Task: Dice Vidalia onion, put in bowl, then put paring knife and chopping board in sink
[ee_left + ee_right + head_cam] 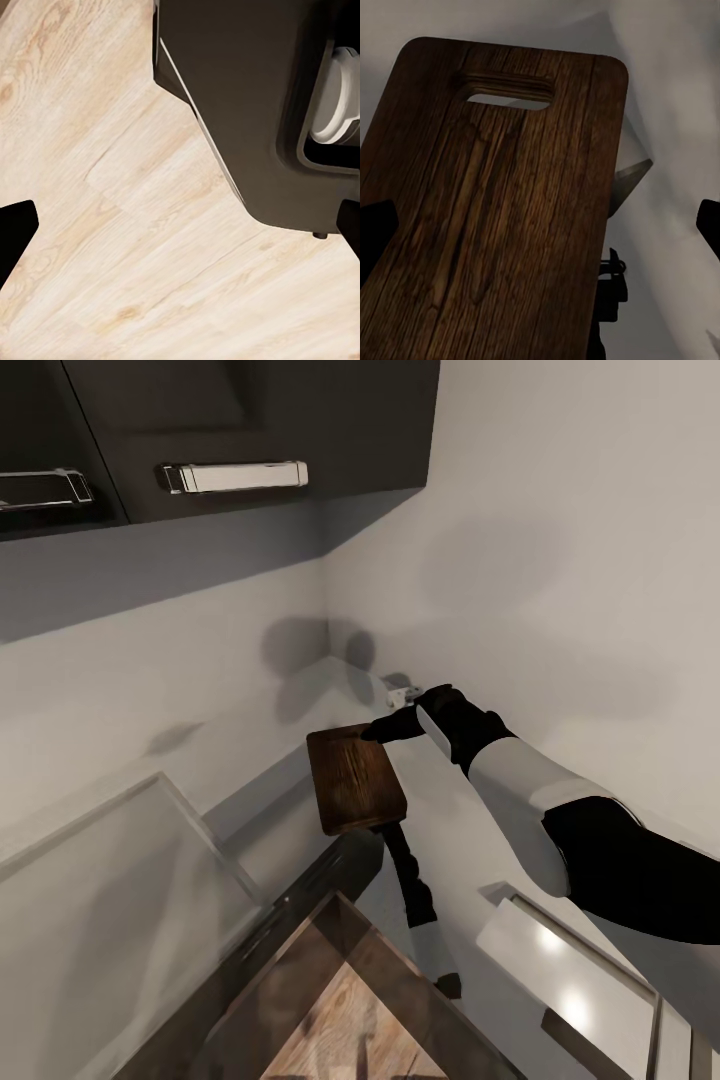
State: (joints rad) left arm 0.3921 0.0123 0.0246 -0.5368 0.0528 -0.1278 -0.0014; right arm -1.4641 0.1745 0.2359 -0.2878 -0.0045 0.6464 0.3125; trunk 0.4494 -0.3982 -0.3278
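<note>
The dark brown chopping board [355,780] with its slot handle [506,94] lies under my right gripper [385,728]. In the right wrist view the gripper [540,229] is open, its fingertips [375,236] wide apart near the handle end of the board [502,217]. Whether the board rests on the countertop or hangs off it I cannot tell. My left gripper [448,985] hangs low beside the cabinets, open and empty, over the pale wood floor [150,247]. The Vidalia onion and the bowl are out of view, but a knife's blade tip shows past the board's right edge; I cannot pick out the sink with certainty.
The head view is strongly tilted. Dark wall cabinets with chrome bar handles [235,475] hang above white walls meeting in a corner [325,630]. A pale glossy slab [110,890] lies at the left, a light rimmed panel [590,980] at the lower right. The robot's dark base [247,97] stands on the floor.
</note>
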